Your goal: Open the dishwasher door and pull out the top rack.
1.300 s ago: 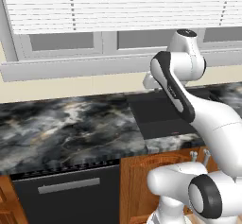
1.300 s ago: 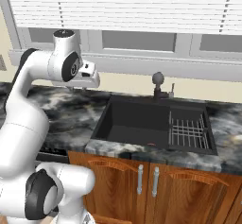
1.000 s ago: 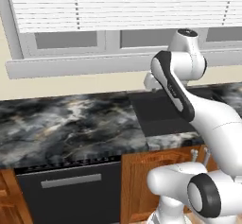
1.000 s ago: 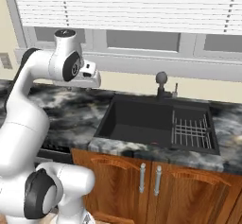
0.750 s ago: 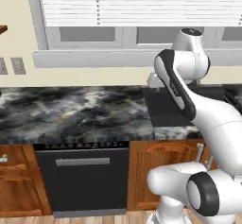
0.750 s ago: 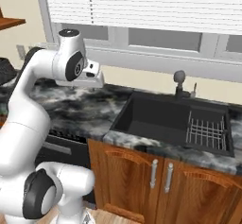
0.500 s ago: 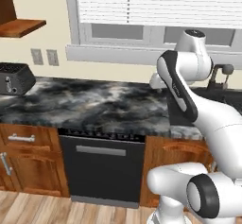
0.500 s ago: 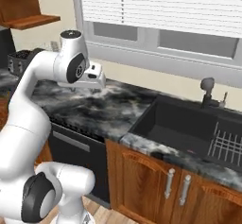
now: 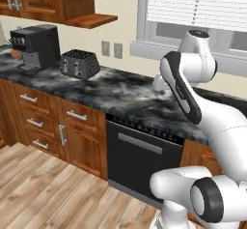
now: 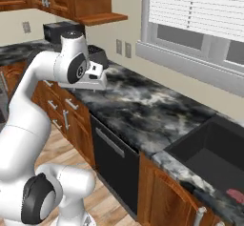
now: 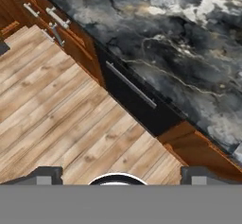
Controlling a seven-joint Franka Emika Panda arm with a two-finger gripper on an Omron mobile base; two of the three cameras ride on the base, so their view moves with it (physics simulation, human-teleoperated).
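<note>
Below the marbled table (image 9: 120, 97), at lower centre of the left base view, the dishwasher door (image 9: 142, 163) stands shut and upright, its grey bar handle (image 9: 140, 143) near the top edge. High over the table, the fingers (image 11: 118, 173) are spread wide and hold nothing, well apart from the door. At upper left sit a black toaster (image 9: 79, 63) and coffee machine (image 9: 34, 47).

You have the door (image 10: 116, 158) shut under the marble counter (image 10: 143, 110), its grey handle (image 10: 110, 142) near the top edge. Your arm (image 10: 33, 91) rises at left, the hand (image 10: 93, 75) held above the counter, well apart from the handle. The sink (image 10: 209, 156) lies at right.
</note>
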